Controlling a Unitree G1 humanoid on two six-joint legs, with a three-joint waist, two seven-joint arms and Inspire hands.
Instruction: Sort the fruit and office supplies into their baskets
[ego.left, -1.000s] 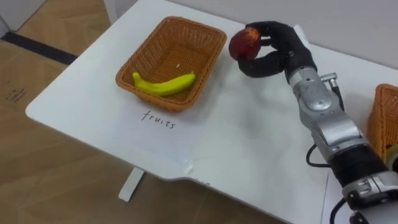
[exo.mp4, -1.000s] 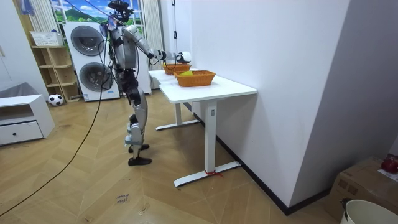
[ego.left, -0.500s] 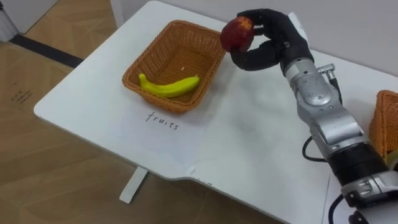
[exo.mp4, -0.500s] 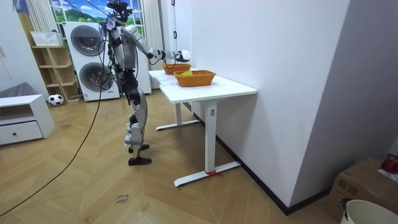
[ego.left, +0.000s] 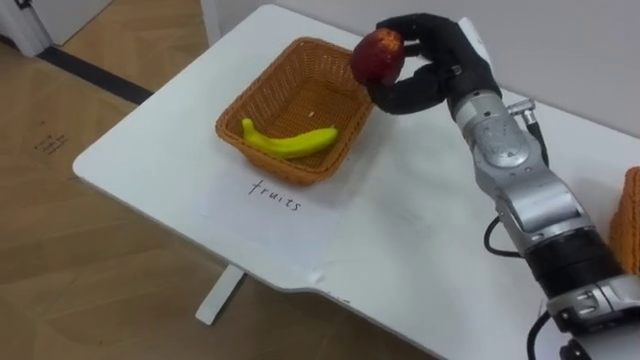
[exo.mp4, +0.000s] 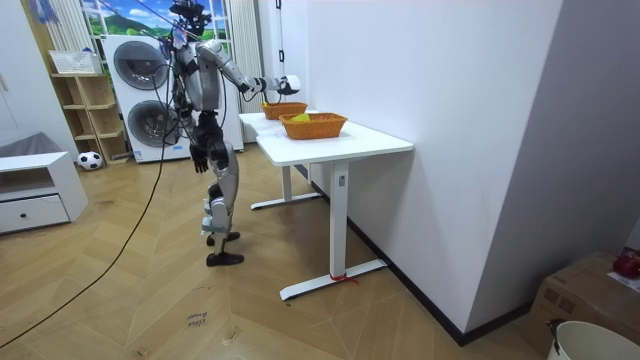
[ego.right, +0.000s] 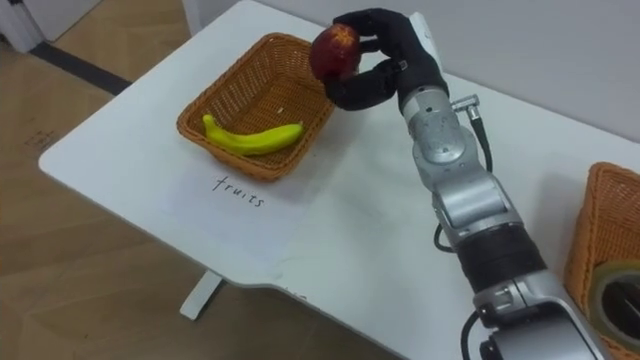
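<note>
The right robot hand, curled round a red apple, holds it over the basket edge; a banana lies inside.

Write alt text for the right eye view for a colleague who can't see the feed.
The right robot hand holds a red apple above the far right edge of a wicker basket on a white table. A banana lies in that basket. A second wicker basket shows at the right edge.
</note>
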